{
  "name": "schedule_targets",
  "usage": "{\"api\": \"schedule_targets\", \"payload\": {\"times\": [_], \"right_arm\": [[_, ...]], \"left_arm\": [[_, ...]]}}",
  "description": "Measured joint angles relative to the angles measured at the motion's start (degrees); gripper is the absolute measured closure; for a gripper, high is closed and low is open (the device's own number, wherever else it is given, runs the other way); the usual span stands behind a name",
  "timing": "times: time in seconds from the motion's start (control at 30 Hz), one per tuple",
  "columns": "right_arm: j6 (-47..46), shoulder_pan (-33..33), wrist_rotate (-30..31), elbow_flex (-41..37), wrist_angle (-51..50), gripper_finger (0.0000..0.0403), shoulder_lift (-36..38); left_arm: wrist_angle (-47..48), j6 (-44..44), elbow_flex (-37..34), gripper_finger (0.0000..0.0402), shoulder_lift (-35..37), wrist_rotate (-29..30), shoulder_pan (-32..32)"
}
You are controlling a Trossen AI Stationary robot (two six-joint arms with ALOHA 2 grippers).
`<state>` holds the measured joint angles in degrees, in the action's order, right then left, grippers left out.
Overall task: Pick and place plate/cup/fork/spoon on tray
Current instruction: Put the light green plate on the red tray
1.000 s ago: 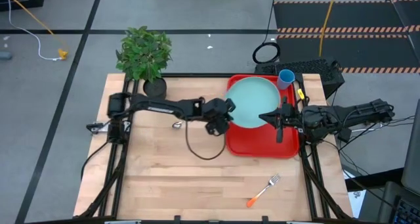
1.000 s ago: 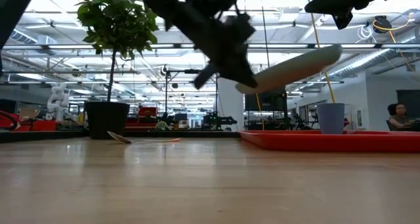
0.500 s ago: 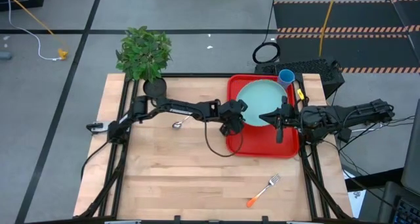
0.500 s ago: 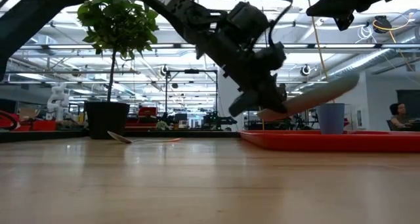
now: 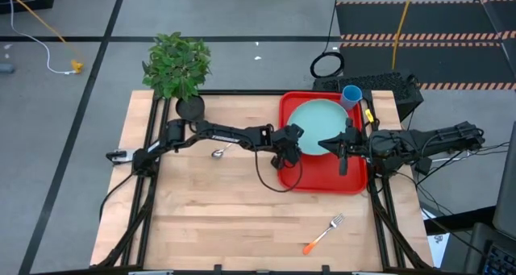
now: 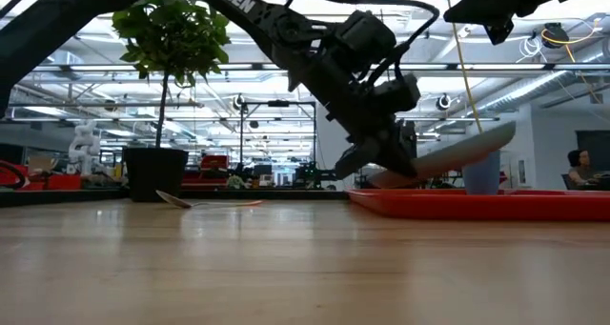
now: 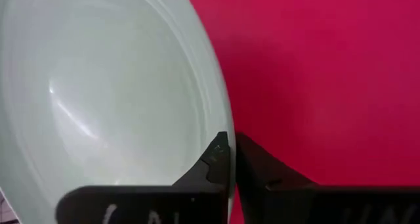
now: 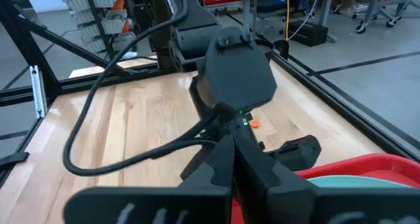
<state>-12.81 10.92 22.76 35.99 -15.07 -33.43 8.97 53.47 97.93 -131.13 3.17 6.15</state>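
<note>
Large round pale turquoise plate [image 5: 316, 127], glossy with a shallow well, tilted over the red rectangular plastic tray [image 5: 318, 179]. Left gripper [image 5: 284, 150] pinches its rim. Right gripper [image 5: 343, 152] closed, empty, above tray.

Open-plan robotics lab: ceiling strip lights [image 6: 238, 72], equipment racks [image 8: 98, 14], hazard-striped floor mats [image 5: 419, 38].

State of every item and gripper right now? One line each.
Pale turquoise round plate: tilted over tray, rim pinched.
Red rectangular tray: flat on table.
Bright blue cup: upright in tray corner.
Orange-handled fork: lying on table.
Orange-handled spoon: lying on table.
Left gripper: shut on plate.
Right gripper: shut, empty, above tray.
</note>
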Motion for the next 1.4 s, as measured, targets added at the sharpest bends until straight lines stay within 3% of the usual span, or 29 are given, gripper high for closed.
{"api": "schedule_targets", "payload": {"times": [0.3,1.2,1.4], "right_arm": [[3.0,0.0,0.0,0.0,0.0,0.0403,0.0],[1.7,0.0,-0.1,0.0,0.2,0.0403,0.0],[2.5,0.0,-0.1,0.0,0.2,0.0403,0.0]], "left_arm": [[0.5,0.0,0.0,0.0374,-0.1,-3.0,0.7],[-1.4,-4.9,0.0,0.0371,-0.1,-3.4,1.1],[-2.6,-5.9,0.0,0.0371,-0.1,-6.2,1.1]]}}
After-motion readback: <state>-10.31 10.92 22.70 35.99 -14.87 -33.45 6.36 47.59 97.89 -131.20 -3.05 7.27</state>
